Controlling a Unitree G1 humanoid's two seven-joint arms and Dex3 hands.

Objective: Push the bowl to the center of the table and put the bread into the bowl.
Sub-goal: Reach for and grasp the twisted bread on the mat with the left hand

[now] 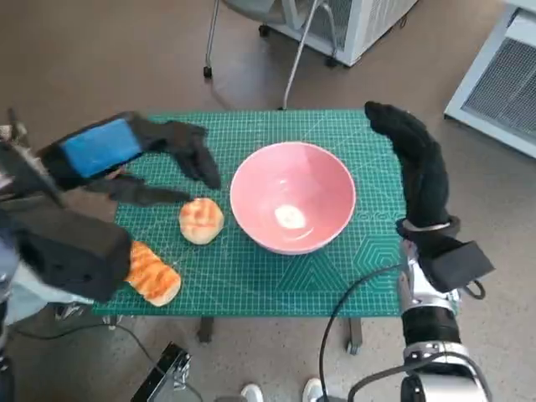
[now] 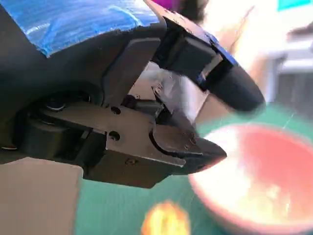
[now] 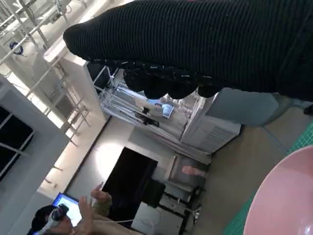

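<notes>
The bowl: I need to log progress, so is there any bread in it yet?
No. The pink bowl sits upright holding no bread; only a bright glare shows inside. Both bread pieces lie on the green mat beside it.

Mat [image 1: 335, 285]: spread over the table top.
Bowl [image 1: 292, 197]: set upright on the mat, near the middle, slightly toward the robot's right.
Round bread [image 1: 201, 220]: laid on the mat just left of the bowl, apart from its rim.
Long bread [image 1: 152, 273]: laid at the mat's near left corner, nearer the robot than the round bread.
Left hand [image 1: 172, 155]: held above the mat, behind and left of the round bread.
Right hand [image 1: 419, 163]: held over the table's right edge, just right of the bowl.
Chair legs [image 1: 285, 50]: placed on the floor beyond the far edge.
</notes>
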